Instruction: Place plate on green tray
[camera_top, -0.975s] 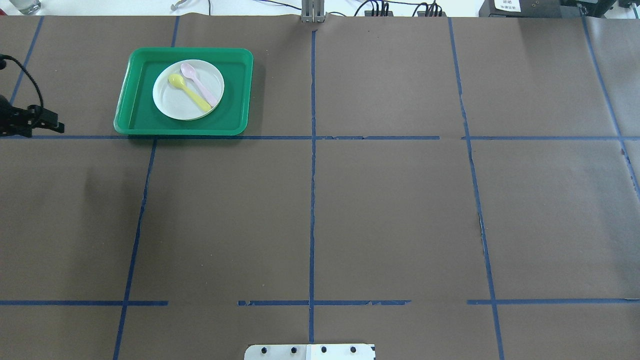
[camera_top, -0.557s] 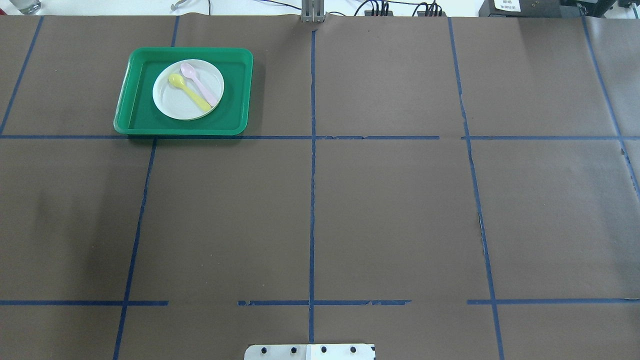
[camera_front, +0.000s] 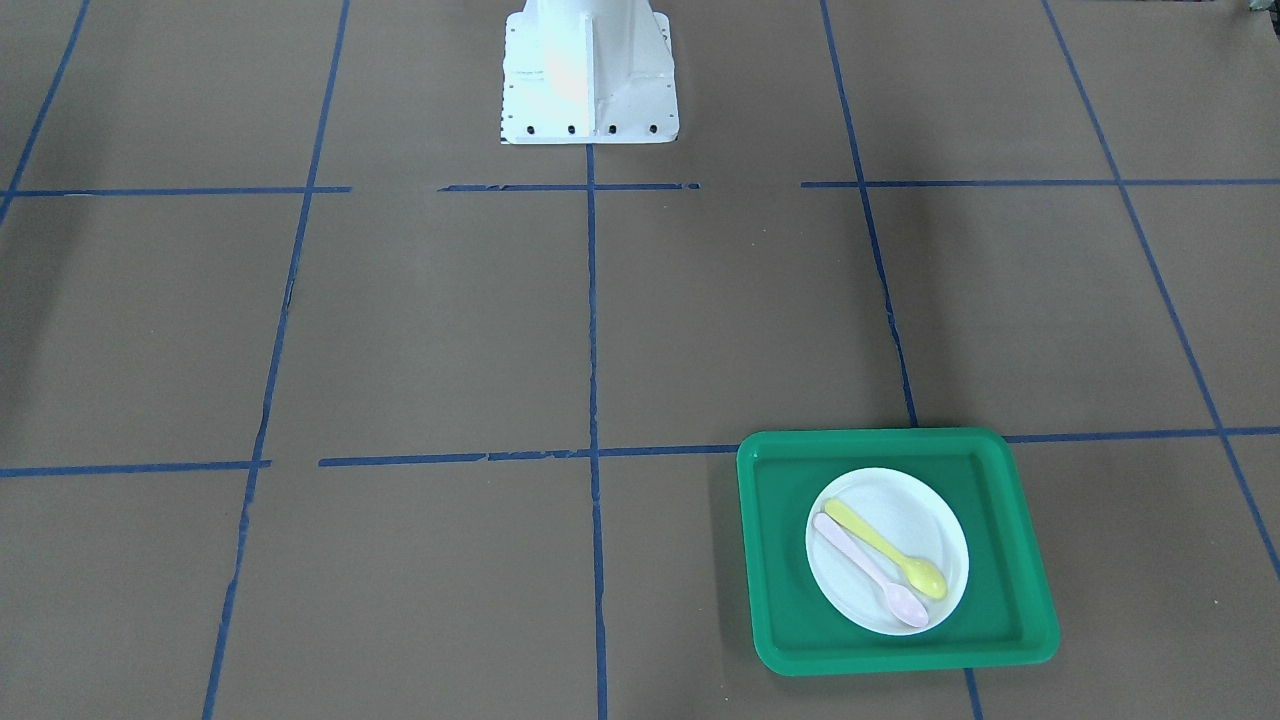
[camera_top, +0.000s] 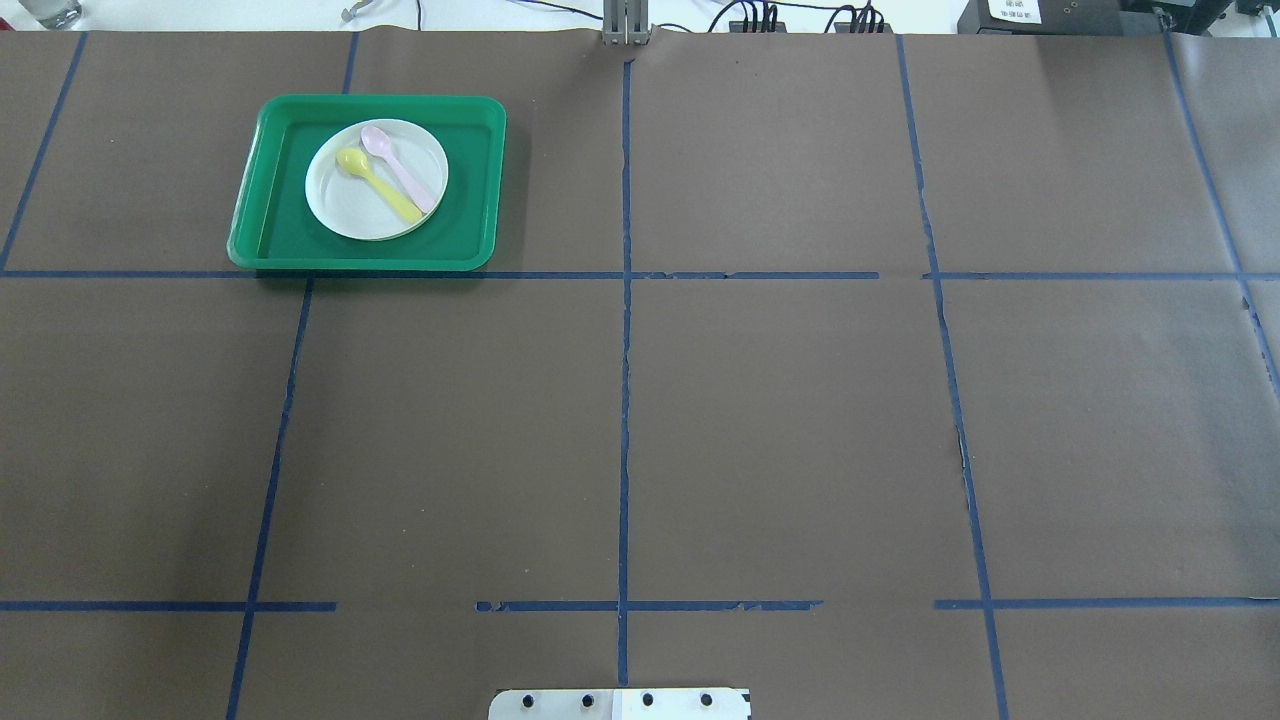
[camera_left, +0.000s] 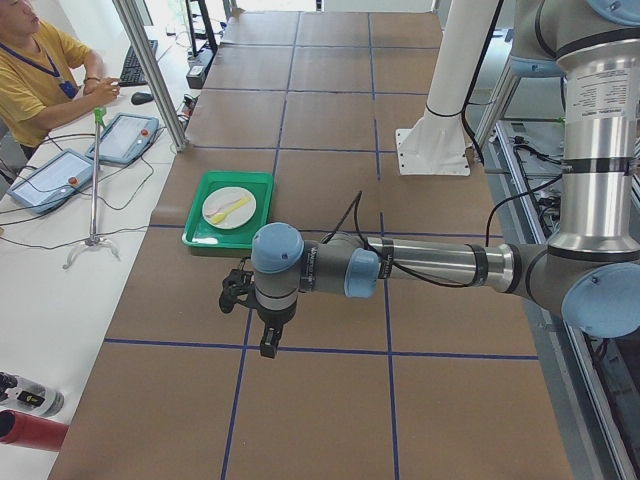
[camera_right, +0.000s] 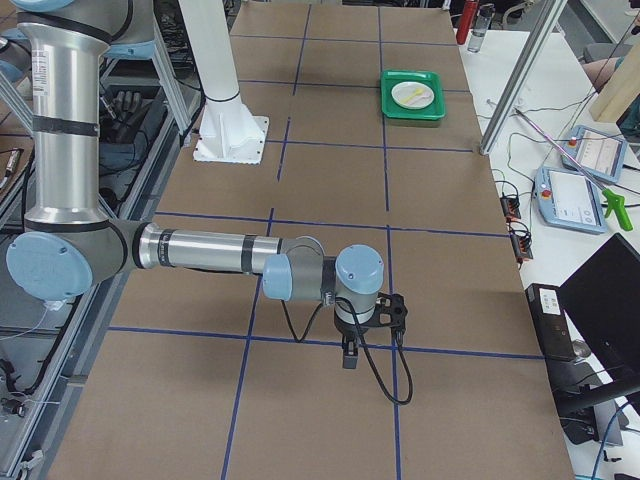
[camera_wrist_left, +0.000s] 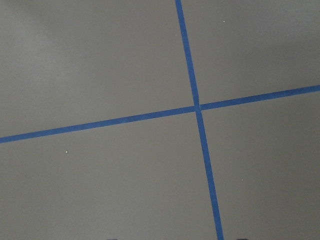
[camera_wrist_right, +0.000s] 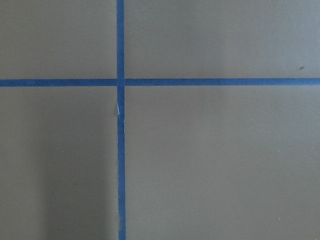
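Note:
The small white plate (camera_top: 350, 205) lies inside the green tray (camera_top: 270, 250) at the table's far left, with a yellow spoon (camera_top: 378, 187) and a pale pink spoon (camera_top: 400, 168) on it. The front view shows the same plate (camera_front: 920, 520) and tray (camera_front: 780, 560). My left gripper (camera_left: 268, 345) shows only in the left side view, points down and hangs over bare table, well short of the tray (camera_left: 200, 235). My right gripper (camera_right: 348, 358) shows only in the right side view, far from the tray (camera_right: 390, 105). The left one is open; I cannot tell if the right one is open or shut.
Brown paper with blue tape lines (camera_top: 625, 400) covers the table. The robot's white base (camera_front: 588, 80) stands at the near middle edge. An operator (camera_left: 35, 70) sits past the far edge with tablets (camera_left: 50, 178). Both wrist views show only paper and tape.
One second ago my left gripper showed at the overhead view's left edge, level with the tray's near rim. It has since left that view. Plate, spoons and tray have not moved.

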